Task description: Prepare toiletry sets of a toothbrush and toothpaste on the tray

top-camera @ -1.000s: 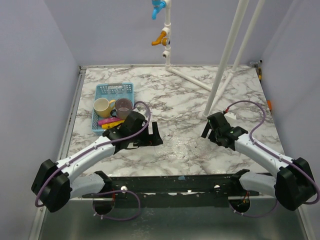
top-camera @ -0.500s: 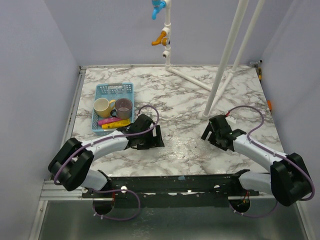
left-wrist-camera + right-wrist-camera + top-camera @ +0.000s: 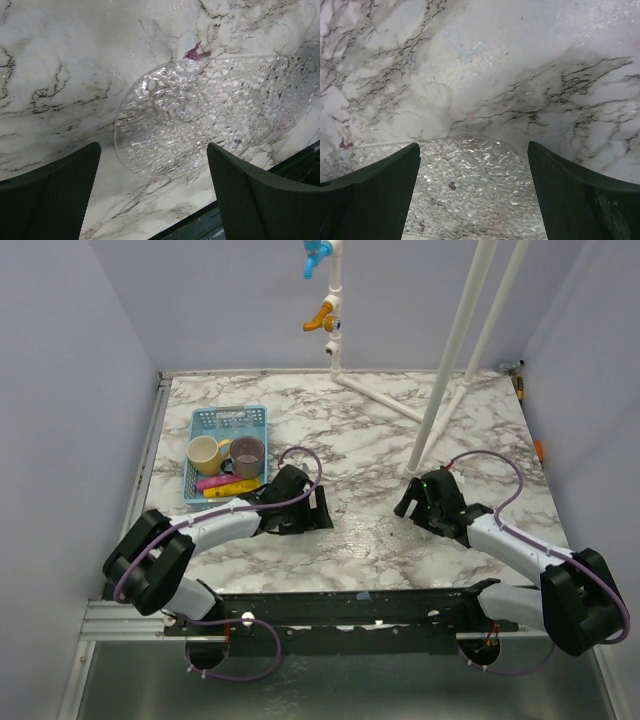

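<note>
Right now the tray (image 3: 200, 120) lies flat on the marble table (image 3: 400, 420), close to the near edge. The left wrist camera shows it best: clear, bumpy plastic with a rounded end and a small round hole (image 3: 151, 85) near the rim. A little dark-pink smudge (image 3: 196, 52) on the table touches the tray's far edge. The right wrist camera sees one rounded end of the tray low in its picture. From above the tray is only a faint shine — easy to miss.

The left gripper (image 3: 322, 506) hangs just left of the tray and the right gripper (image 3: 404, 504) just right of it. Both have their jaws spread wide and grip nothing.

Only the top camera shows the rest. Left of the tray and farther back sits a light-blue basket (image 3: 228, 420). At the basket's near end lie the pink toothpaste tube (image 3: 212, 481) and the yellow toothpaste tube (image 3: 222, 491), side by side — well apart from the tray. A yellow mug (image 3: 204, 453) and a purple mug (image 3: 247, 453) stand in the basket just behind them. White pipes (image 3: 455, 350) rise behind the tray, to its right.
</note>
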